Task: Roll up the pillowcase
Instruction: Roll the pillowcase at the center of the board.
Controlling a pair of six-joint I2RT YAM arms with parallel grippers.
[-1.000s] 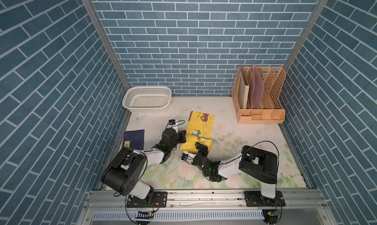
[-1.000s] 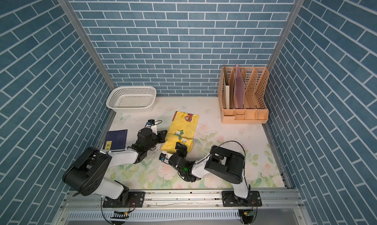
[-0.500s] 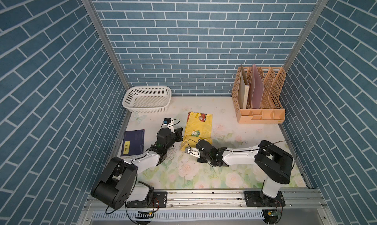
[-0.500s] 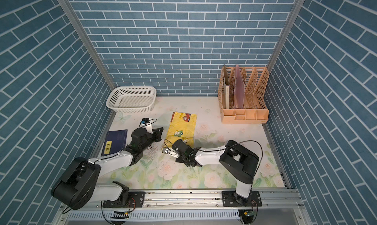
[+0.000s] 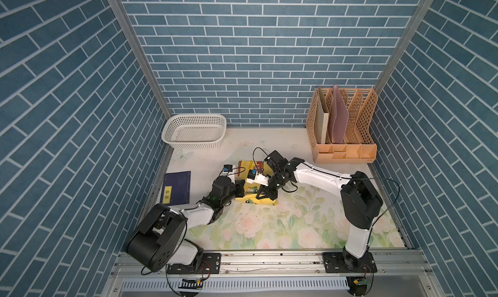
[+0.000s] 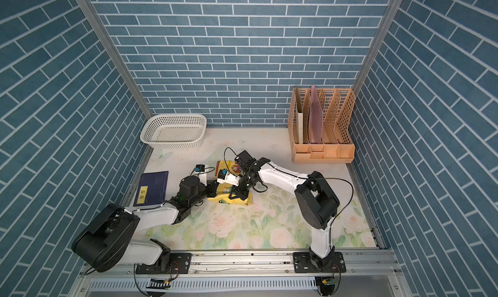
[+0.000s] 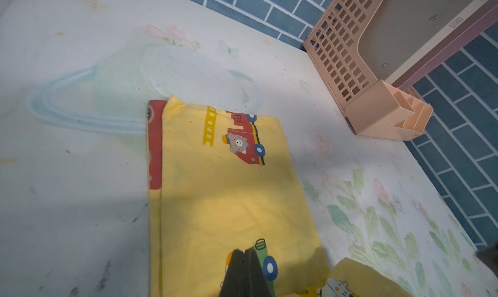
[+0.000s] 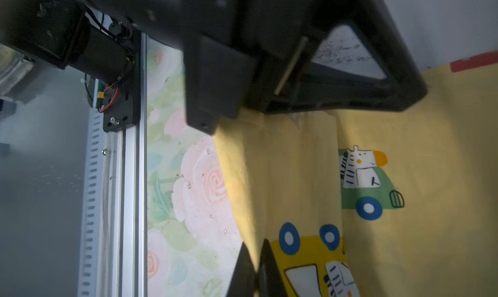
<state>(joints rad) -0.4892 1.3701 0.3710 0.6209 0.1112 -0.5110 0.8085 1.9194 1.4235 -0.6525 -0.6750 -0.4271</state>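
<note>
**Pillowcase lying with a first loose turn at its near end; both end effectors closed**

On the floral surface (image 5: 296, 228) the pillowcase (image 7: 229, 196) lay near the middle as a narrow folded strip, its near end doubled over and raised; the right end effector (image 8: 256, 255) was closed and appeared to pinch that raised fold; the left end effector (image 7: 245, 251) was closed with its tips held above the flat cloth beside a green car print, and whether it nipped any cloth could not be told. The largest risk, by my judgement, was the whole strip sliding over the smooth surface instead of rolling, since nothing held its far end; next, a pinch at one side skewing the roll into a cone; smallest, the thin cloth slipping from the closed tips and the turn falling open.
</note>
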